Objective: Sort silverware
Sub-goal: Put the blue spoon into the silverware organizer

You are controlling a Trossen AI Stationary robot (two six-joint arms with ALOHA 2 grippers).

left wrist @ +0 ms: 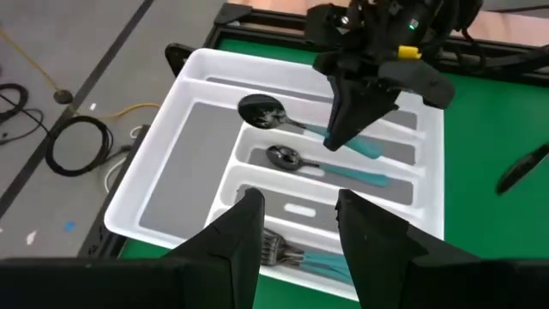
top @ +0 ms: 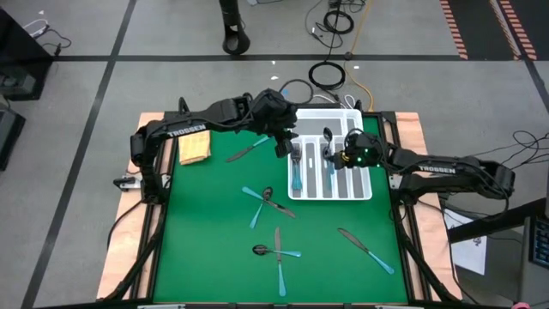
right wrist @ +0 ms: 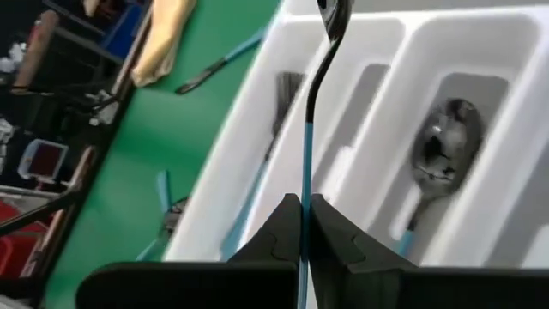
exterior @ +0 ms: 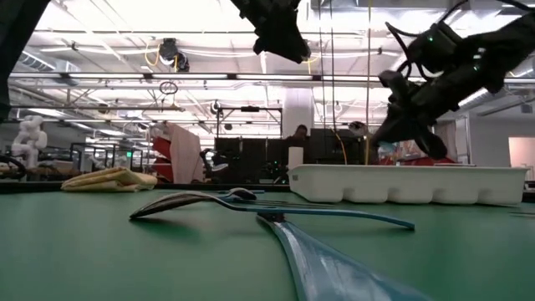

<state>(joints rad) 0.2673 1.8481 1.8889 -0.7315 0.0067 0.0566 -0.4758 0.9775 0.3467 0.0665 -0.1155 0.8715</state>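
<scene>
Two arms are over the far half of the green table (top: pixel 214 257), both meeting at the white tray (top: pixel 358 194), so let's place everything from that tray.

The left arm (top: pixel 184 129) reaches across from the tray's left and its left gripper (left wrist: pixel 298 225) hangs above the tray's leftmost slot, fingers spread apart, nothing between them. Right under it in that slot lie forks.

The right arm (top: pixel 446 169) comes in from the tray's right, and the right gripper (right wrist: pixel 304 225) is pinched tight on the blue handle of a spoon (right wrist: pixel 319 60), the bowl pointing out ahead of it over the tray's slots. From the left wrist view that spoon sits tilted above the far slots, clear of the floor of the tray.

One more spoon, the loose spoon (left wrist: pixel 283 156), already lies in a middle slot beside it.

Out on the green, nearer the front than the tray: a knife (top: pixel 364 249) just off its front right corner, a crossed pair of pieces (top: pixel 268 202) to its front left, another crossed cluster (top: pixel 276 251) nearer still, and a single piece (top: pixel 249 149) just left of the tray.

Well to the tray's left sits a folded yellow cloth (top: pixel 194 147).
</scene>
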